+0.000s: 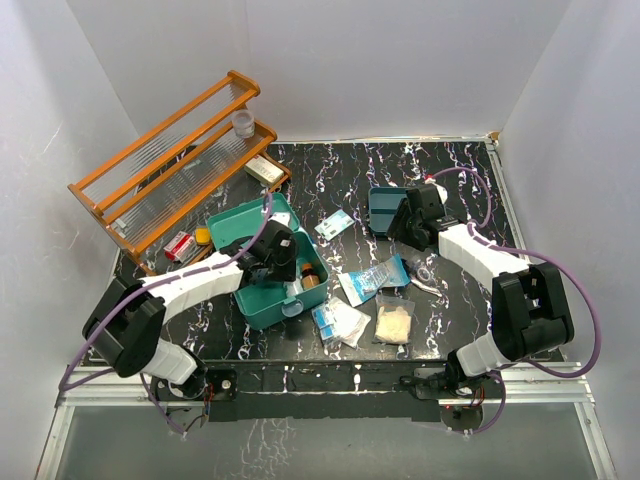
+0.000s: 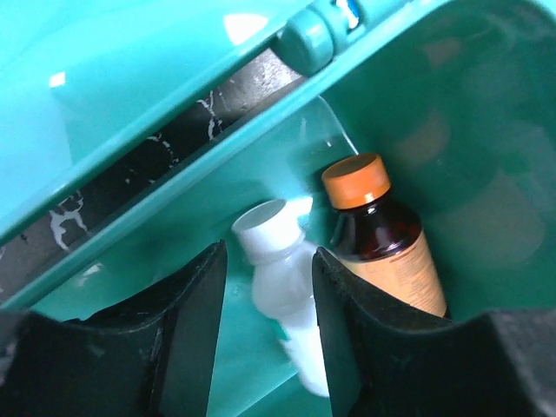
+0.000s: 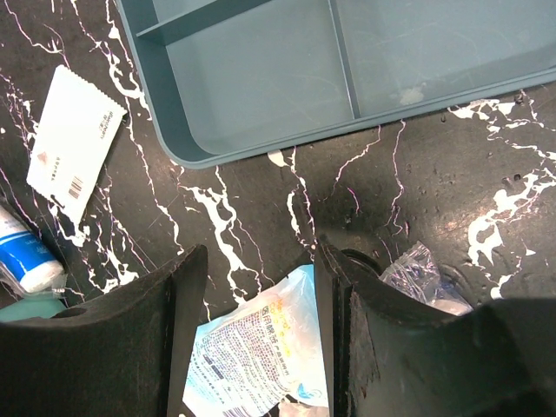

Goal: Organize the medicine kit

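The teal medicine kit (image 1: pixel 262 308) stands open at the left middle of the table, its lid (image 1: pixel 240 224) tipped back. My left gripper (image 1: pixel 286 262) reaches into it. In the left wrist view my left gripper (image 2: pixel 267 252) is open, with a white bottle (image 2: pixel 280 282) lying between the fingers and a gap on its left side. An amber bottle with an orange cap (image 2: pixel 382 248) lies beside it against the kit's wall (image 2: pixel 486 104). My right gripper (image 1: pixel 400 222) is open and empty. It hovers (image 3: pixel 259 252) over a blue-and-white packet (image 3: pixel 261 352).
A shallow teal compartment tray (image 1: pixel 381 203) (image 3: pixel 347 78) lies behind the right gripper. A white sachet (image 1: pixel 335 225) (image 3: pixel 74 143), a clear plastic bag (image 3: pixel 419 276), a gauze packet (image 1: pixel 394 322) and other packets (image 1: pixel 338 322) lie on the table. An orange wooden rack (image 1: pixel 170 165) stands back left.
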Controlling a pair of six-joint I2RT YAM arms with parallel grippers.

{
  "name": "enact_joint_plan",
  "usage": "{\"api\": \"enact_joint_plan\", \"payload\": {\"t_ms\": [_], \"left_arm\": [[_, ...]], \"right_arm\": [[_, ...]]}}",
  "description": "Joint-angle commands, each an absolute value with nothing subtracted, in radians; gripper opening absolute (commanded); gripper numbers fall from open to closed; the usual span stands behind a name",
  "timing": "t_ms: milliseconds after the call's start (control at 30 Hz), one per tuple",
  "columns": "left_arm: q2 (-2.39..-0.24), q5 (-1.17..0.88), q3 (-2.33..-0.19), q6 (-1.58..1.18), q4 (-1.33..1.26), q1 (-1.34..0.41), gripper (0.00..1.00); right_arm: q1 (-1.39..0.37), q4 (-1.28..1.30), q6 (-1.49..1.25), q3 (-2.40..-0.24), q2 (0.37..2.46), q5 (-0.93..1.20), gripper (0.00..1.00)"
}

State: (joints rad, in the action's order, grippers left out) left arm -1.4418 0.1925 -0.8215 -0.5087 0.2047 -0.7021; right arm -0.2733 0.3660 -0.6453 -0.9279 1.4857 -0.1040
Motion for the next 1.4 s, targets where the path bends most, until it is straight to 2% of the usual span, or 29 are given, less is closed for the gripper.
{"api": "enact_joint_plan", "payload": {"t_ms": [0,167,333,467,833,1033,1233,1367], "left_arm": [[-1.46,0.129,-0.85,-0.523,0.154,-0.689,0.43],[-1.433,0.105,-0.837,-0.527,0.168,-0.689,0.35],[-1.389,0.089,-0.827,-0.539,0.203,-0.689,0.33],[-1.377,0.127,-0.849,-0.535,0.236,-0.687,0.4],[-1.307,0.227,-0.99,-0.501,0.326,-0.681,0.51],[-1.224,0.281,-1.058,-0.401,0.251,-0.68,0.6],[-1.279,0.132,-1.162,-0.225,0.169,-0.678,0.68],[-1.346,0.002,-1.238,-0.186,0.139,-0.678,0.8]], "right_arm": [[-0.278,0.327,-0.639,-0.974,1.494,-0.104,0.5],[-0.28,0.329,-0.632,-0.982,1.504,-0.107,0.5],[-0.281,0.33,-0.626,-0.985,1.508,-0.11,0.5],[-0.279,0.331,-0.624,-0.986,1.504,-0.112,0.5],[-0.279,0.339,-0.605,-1.015,1.46,-0.141,0.5],[-0.279,0.385,-0.583,-1.04,1.428,-0.136,0.52],[-0.279,0.505,-0.576,-1.053,1.417,-0.143,0.54],[-0.279,0.559,-0.549,-1.007,1.383,-0.123,0.59]]}}
